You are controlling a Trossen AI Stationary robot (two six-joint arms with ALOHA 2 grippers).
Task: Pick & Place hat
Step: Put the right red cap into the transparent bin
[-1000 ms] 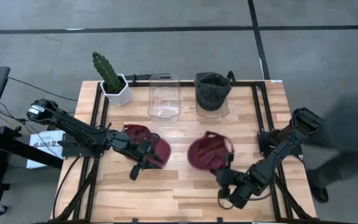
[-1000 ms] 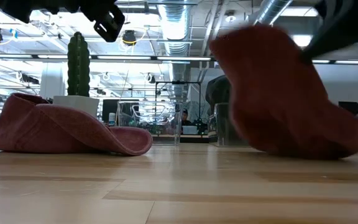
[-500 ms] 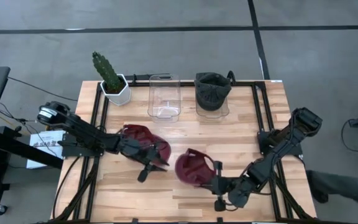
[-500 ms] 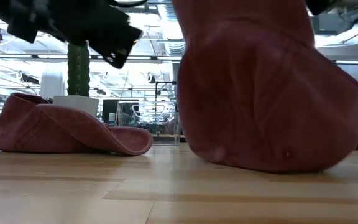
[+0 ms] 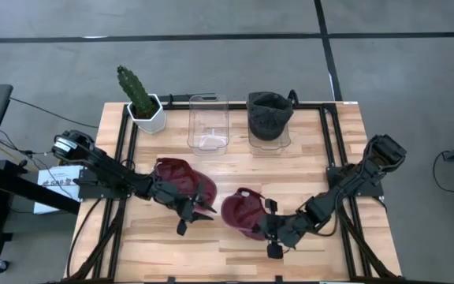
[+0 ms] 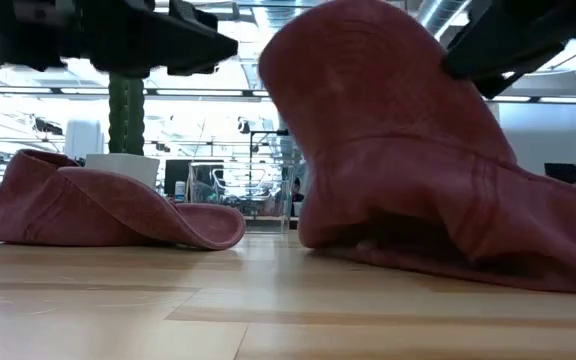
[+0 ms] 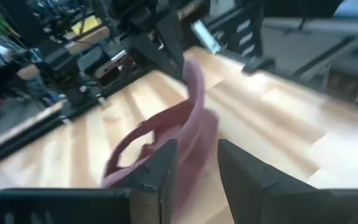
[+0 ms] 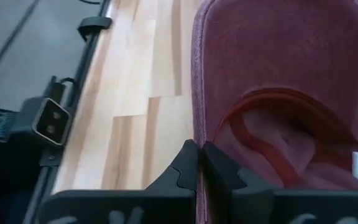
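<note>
right gripper [image 5: 268, 229] is clamped on the brim of the red hat [image 5: 241, 213] just ahead of it, left gripper [image 5: 187, 211] part open beside the other hat [image 5: 181, 177], so we should lift slowly, keeping clear.

Surface [image 5: 235, 260]: light wood planks with a black frame along the edges. Far left corner: cactus in a white pot [image 5: 142, 101]. Far edge, centre: clear container [image 5: 208, 123]; just right of it, a second clear container [image 5: 269, 136] holding a dark hat [image 5: 269, 113]. Mid-surface, left of centre: maroon hat [image 5: 181, 180] lying flat. Just right of it and nearer: second maroon hat [image 5: 241, 213], its lower edge on the wood, brim tilted up.
</note>
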